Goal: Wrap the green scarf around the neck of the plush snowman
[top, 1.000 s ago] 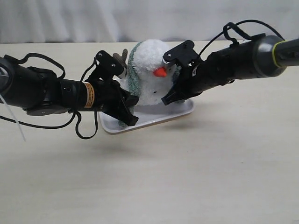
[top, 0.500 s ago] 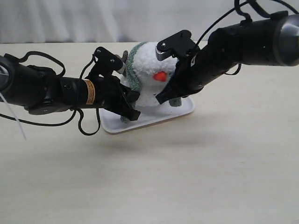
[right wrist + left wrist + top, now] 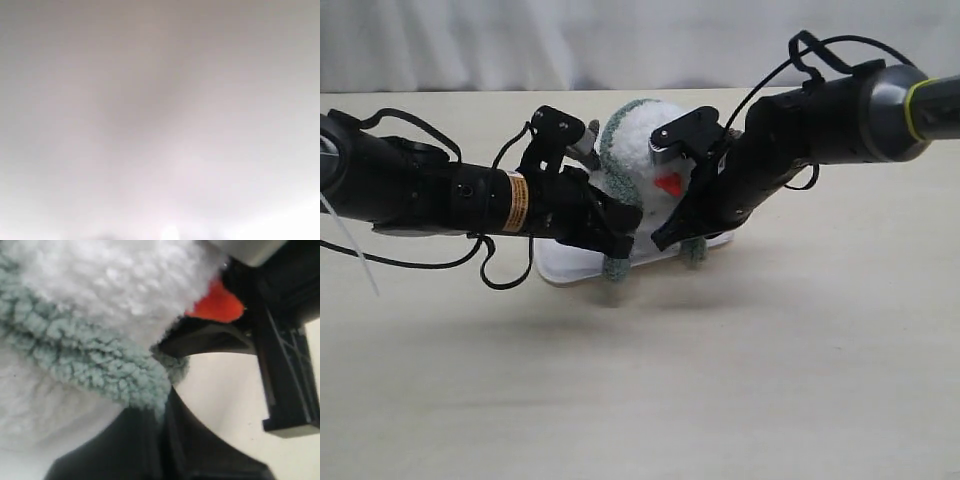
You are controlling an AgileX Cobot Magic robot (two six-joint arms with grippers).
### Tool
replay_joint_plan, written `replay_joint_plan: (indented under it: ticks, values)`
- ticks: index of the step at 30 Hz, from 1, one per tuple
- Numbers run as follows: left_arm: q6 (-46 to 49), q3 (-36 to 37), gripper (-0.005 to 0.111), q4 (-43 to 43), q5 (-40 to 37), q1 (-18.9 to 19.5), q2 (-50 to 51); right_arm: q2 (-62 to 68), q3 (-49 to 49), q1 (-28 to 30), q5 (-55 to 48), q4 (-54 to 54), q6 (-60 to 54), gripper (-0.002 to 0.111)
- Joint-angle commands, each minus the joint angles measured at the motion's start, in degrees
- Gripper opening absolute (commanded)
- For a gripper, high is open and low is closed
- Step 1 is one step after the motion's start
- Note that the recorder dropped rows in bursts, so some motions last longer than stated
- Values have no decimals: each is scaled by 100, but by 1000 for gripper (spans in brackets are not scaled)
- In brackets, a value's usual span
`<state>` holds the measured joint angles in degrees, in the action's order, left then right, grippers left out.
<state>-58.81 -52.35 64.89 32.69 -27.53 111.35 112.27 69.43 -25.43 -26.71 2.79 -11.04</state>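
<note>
Table (image 3: 770, 380): left end effector (image 3: 623, 245) pinches green scarf (image 3: 90, 365) before plush snowman (image 3: 645, 125); right end effector (image 3: 663, 238) closed.

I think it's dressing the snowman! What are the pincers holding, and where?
The left pincer pinches the fuzzy teal-green knitted scarf near one end. The right pincer is shut; whether it grips anything cannot be told.

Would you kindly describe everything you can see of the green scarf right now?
The green scarf is a fuzzy, dull teal strip of knit-like fabric. It curves around the plush snowman, lying in the crease between head and body, with both ends at the front. One end hangs below the shut left gripper, which pinches it. The other dangles under the right gripper, apparently held too.
</note>
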Motion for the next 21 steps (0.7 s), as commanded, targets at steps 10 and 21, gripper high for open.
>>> replay_joint_plan:
  ticks: [10, 21]
  values:
    - [-758, -247, 0, 514, 288, -52, 762, -193, -13, 1, -43, 681, -435, 4]
    - [-748, -272, 31, 514, 648, -52, 762, -193, -13, 1, -137, 681, -474, 4]
